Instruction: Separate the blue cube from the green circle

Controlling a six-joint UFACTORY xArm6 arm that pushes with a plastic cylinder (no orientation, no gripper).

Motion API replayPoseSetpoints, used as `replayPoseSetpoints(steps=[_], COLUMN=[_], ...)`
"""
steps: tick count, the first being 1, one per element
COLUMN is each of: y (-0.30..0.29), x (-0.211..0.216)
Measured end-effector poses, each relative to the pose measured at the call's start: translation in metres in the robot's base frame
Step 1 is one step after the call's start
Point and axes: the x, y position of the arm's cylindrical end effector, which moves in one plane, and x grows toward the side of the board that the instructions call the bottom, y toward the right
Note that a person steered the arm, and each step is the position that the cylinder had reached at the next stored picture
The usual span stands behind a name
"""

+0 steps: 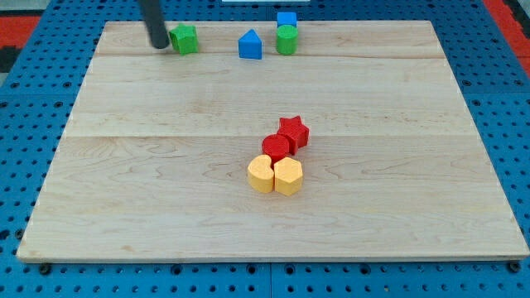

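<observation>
The dark rod comes down from the view's top at the left, and my tip (159, 46) rests on the wooden tabletop (166, 199) just to the view's left of a green block (185, 39) of irregular, star-like shape; the two look to be touching or very nearly so. There is no tool that opens or closes here, only this plain rod, so it holds nothing. Along the same far edge, further to the view's right, a blue block with a pointed, house-like top (250, 45) stands alone. Just beyond it to the right sits the green circle (286, 39), and the blue cube (286, 19) is pressed against it on the side toward the view's top, right at the board's edge. The tip is well apart from that pair. Near the middle of the board a separate cluster lies together: a red star (293, 132), a round red block (276, 148) touching it, and two yellow blocks, one on the left (261, 174) and one on the right (288, 175), side by side below.
</observation>
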Motion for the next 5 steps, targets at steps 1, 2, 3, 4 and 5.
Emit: replayPoseSetpoints(steps=[1,2,3,4,5], y=[0.062,0.034,-0.005,0.016,0.064], x=[-0.009,0.014,-0.002,-0.048,-0.048])
